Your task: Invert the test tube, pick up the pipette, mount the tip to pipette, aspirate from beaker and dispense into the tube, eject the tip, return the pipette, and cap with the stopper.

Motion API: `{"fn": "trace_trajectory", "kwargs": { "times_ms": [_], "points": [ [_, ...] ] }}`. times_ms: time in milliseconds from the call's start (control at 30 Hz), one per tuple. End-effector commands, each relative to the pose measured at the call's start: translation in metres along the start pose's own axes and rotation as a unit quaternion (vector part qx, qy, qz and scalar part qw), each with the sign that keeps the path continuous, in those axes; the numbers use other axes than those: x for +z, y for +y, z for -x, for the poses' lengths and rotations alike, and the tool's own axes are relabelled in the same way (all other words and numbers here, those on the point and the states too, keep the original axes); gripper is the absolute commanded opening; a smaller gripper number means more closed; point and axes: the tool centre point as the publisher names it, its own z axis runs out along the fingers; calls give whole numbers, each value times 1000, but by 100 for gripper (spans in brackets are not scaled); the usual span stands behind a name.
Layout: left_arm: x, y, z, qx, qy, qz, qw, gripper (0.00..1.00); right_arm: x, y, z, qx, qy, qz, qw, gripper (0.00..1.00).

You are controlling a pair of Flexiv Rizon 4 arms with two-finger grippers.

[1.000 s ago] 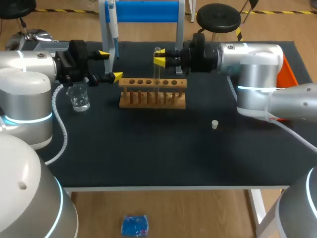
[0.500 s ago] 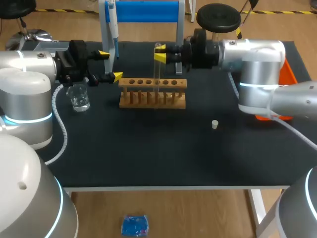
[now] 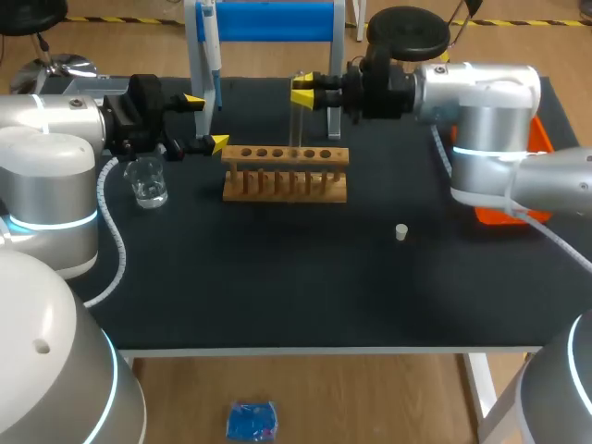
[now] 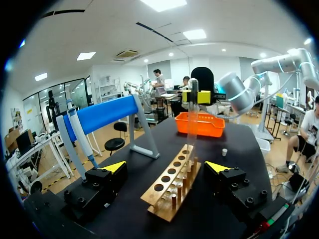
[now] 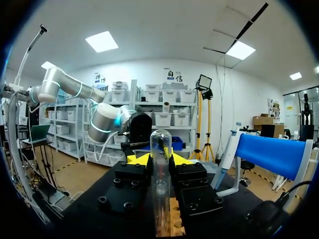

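One test tube [image 3: 296, 125] clamped in R gripper [image 3: 302, 90] over rack [image 3: 285, 176]; L gripper [image 3: 205, 121] apart.

Left arm [image 3: 46, 176] and right arm [image 3: 481, 120] are fat silver-white tubes with glowing cyan rings [image 3: 55, 222] at the joints. Left gripper [image 3: 205, 121] and right gripper [image 3: 302, 89]: black blocky bodies, round screws [image 4: 247, 200], yellow wedge tips. A white coiled cable [image 3: 109, 213] hangs off the left arm.

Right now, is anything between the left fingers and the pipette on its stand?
Nothing visible. The pipette hangs clear, just ahead of the open left gripper and off to one side; the wooden rack lies lower, straight ahead.
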Motion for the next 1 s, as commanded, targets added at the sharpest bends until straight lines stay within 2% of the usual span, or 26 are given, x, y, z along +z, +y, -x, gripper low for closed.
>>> {"fn": "trace_trajectory", "kwargs": {
  "times_ms": [33, 433, 1000],
  "points": [
    [0, 1, -1, 1, -2, -1, 1000, 100, -4, 8, -2, 0, 0, -6, 1000, 0],
    [0, 1, -1, 1, -2, -1, 1000, 100, -9, 22, -5, -3, 8, -16, 1000, 0],
    [0, 1, -1, 1, -2, -1, 1000, 100, -9, 22, -5, -3, 8, -16, 1000, 0]
  ]
}}
